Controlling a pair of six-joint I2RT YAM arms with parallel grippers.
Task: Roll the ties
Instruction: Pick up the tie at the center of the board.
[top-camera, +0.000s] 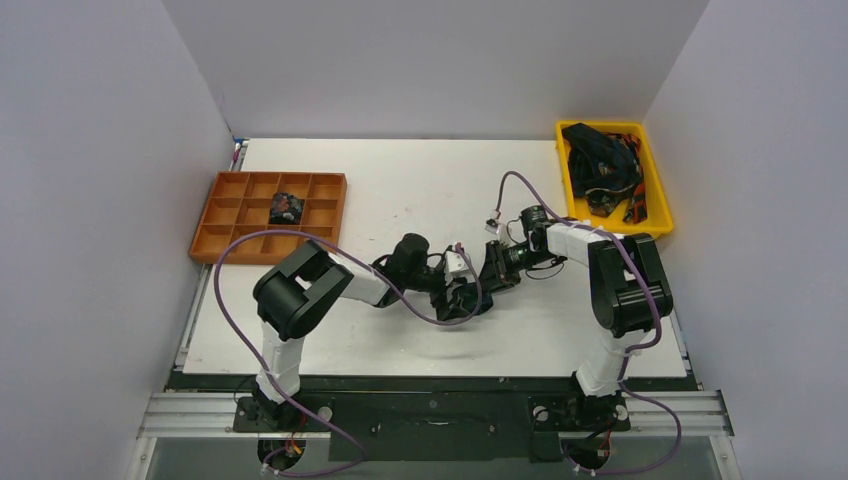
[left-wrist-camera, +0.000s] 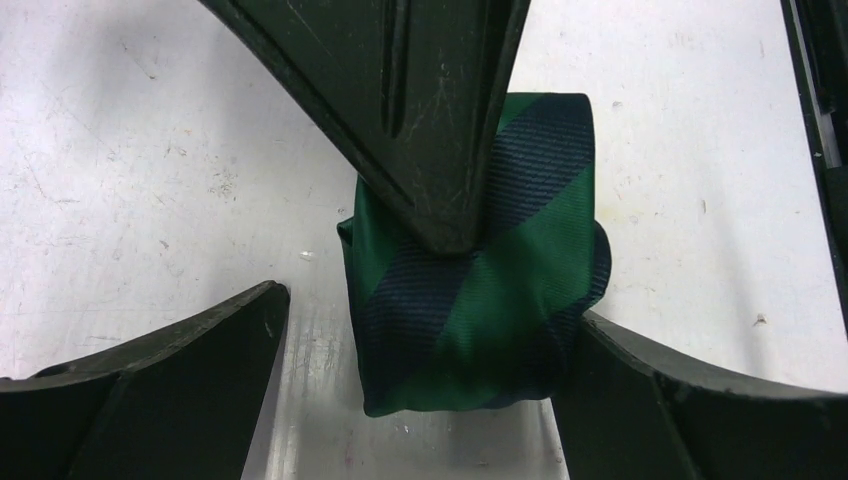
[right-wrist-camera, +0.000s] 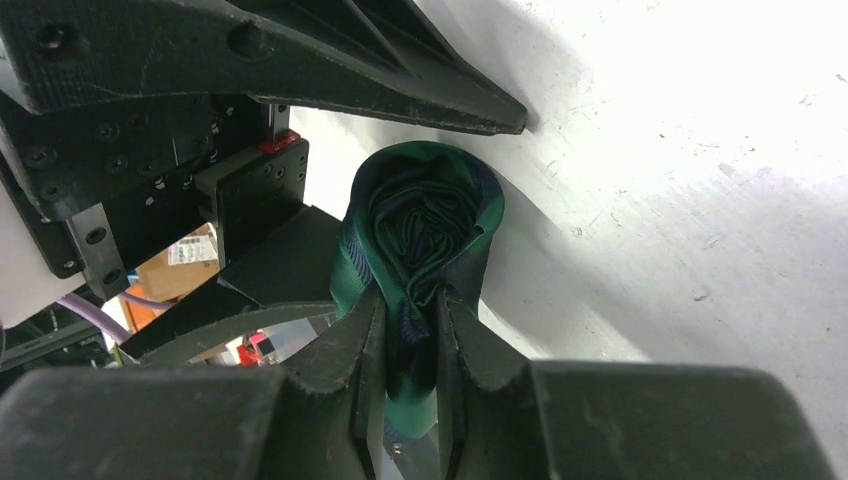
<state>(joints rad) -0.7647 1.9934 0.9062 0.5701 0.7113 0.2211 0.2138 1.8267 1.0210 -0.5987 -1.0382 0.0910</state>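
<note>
Pinched narrow in my right gripper (right-wrist-camera: 410, 300), the rolled green tie (right-wrist-camera: 420, 215) rests on the table (top-camera: 400, 190), well right of the orange tray (top-camera: 225, 240). My left gripper (left-wrist-camera: 432, 310) stands wide around it. Held by one edge, it could unwind when lifted.

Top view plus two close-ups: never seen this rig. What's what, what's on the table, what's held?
Two robot arms are bolted at the near edge of a table. The wide picture looks down from above; each close-up comes from a wrist camera. The right arm has its jaws shut on a rolled tie, green and navy; the left arm has its jaws open either side of it. Also on the table: an orange divided tray with one dark coil inside, and a yellow bin of loose ties.
</note>
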